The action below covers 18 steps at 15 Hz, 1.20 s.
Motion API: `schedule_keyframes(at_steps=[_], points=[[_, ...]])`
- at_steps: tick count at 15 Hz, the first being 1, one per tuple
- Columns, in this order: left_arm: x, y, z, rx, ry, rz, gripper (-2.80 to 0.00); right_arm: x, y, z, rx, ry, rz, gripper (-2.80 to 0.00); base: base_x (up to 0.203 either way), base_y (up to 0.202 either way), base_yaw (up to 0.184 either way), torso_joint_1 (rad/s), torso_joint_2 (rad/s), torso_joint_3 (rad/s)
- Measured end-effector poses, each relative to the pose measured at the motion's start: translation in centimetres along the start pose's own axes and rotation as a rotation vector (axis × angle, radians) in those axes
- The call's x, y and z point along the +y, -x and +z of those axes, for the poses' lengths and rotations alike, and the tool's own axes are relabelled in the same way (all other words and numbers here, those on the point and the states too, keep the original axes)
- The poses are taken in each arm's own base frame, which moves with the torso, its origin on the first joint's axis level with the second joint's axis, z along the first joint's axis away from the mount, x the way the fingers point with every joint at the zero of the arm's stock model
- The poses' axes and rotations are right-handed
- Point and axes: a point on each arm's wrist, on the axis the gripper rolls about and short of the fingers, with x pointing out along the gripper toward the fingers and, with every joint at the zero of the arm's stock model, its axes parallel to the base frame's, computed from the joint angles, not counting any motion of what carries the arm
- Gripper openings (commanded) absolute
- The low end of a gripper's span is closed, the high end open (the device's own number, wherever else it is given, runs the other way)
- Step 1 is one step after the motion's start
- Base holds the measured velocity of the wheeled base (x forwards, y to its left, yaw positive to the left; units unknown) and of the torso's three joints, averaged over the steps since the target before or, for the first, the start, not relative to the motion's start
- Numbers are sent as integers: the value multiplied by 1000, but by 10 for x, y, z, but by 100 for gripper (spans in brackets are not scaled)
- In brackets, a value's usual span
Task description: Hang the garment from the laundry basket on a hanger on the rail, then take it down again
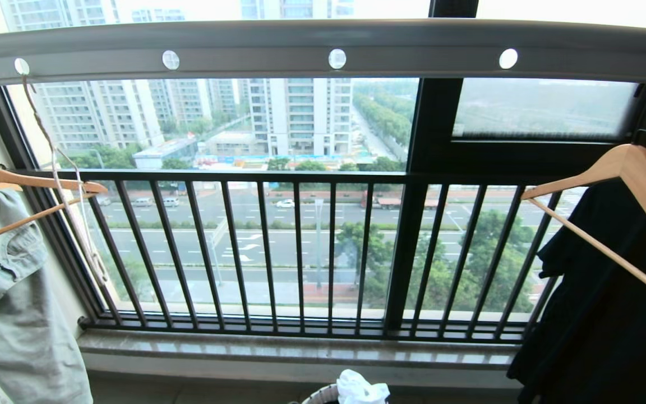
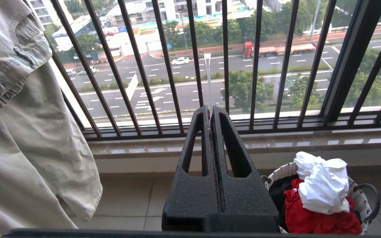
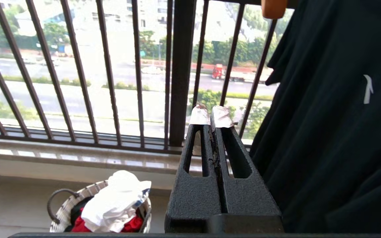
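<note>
The garment (image 1: pixel 359 388), a crumpled white T-shirt, lies on top of the laundry basket (image 1: pixel 317 397) on the floor below the window sill. The grey rail (image 1: pixel 323 47) with round holes spans the top of the head view. A thin cream hanger (image 1: pixel 65 191) dangles bare from its leftmost hole. Neither arm shows in the head view. My left gripper (image 2: pixel 211 110) is shut and empty, held above the floor beside the basket (image 2: pixel 278 173) and the garment (image 2: pixel 324 185). My right gripper (image 3: pixel 210 115), with pale tape on its tips, is shut and empty, beside the basket (image 3: pixel 68 205) and the garment (image 3: pixel 114 201).
A pale denim garment (image 1: pixel 3 292) hangs on a wooden hanger at the left, a black garment (image 1: pixel 609 314) on another at the right. The black window railing (image 1: pixel 300 247) and stone sill (image 1: pixel 300 348) stand behind the basket. Red cloth (image 2: pixel 309 221) lies under the T-shirt.
</note>
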Motion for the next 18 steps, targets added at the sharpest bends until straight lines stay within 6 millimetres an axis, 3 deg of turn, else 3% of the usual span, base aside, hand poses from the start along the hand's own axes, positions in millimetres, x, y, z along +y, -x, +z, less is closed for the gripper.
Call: schedule_keyframes(at_steps=[4,18], points=[[0,0,0,-1,92,4,-280,2,-3,-15,25,0,60,-280,0,0,0,0,0,0],[0,0,0,0,97,3,-280,2,-3,-15,16,-16,56,-280,0,0,0,0,0,0]])
